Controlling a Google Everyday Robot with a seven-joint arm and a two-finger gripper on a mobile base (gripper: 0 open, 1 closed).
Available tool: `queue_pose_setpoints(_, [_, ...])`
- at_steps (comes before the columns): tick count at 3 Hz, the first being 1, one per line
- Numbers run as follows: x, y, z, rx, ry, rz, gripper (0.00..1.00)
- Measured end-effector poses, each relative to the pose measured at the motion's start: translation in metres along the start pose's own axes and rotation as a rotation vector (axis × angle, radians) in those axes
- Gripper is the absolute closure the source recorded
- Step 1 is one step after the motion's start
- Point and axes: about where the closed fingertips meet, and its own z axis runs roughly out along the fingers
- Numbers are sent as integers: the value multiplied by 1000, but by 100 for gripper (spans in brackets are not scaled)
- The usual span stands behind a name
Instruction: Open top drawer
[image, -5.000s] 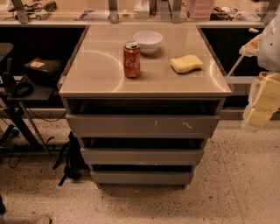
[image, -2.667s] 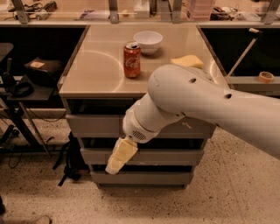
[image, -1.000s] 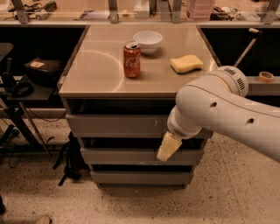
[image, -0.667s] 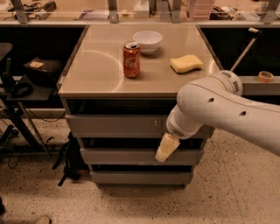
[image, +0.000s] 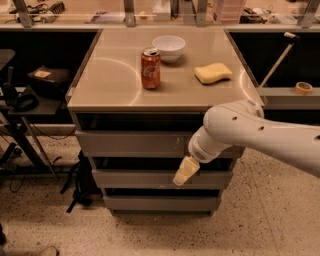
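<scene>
The top drawer (image: 135, 143) is a flat, handle-less grey front directly under the slab of the table (image: 110, 80), the widest and tallest of three stacked fronts, with a dark gap above it. Its face sits flush with the frame. Below it come two more grey fronts – the middle drawer (image: 130, 178) and the bottom drawer (image: 160, 202) – each narrower and shorter than the one above.

The claw (image: 185, 171) hangs in front of the middle drawer, just under the top drawer's right half: a pale yellowish, wedge-shaped tip on a smooth white, rounded arm (image: 260, 135) that comes in from the right. Whether it touches any front cannot be told.

On the smooth, glossy beige table above the top drawer stand three things: one red soda can (image: 150, 68), upright toward the middle; one round white bowl (image: 168, 47) behind it; one soft yellow sponge (image: 213, 73) to the right. The floor (image: 45, 225) beneath the drawers is speckled – a terrazzo-like surface.
</scene>
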Motion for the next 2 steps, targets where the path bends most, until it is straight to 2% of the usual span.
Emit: queue_pose_setpoints(2, [1, -1, -5, -5, -18, -3, 0])
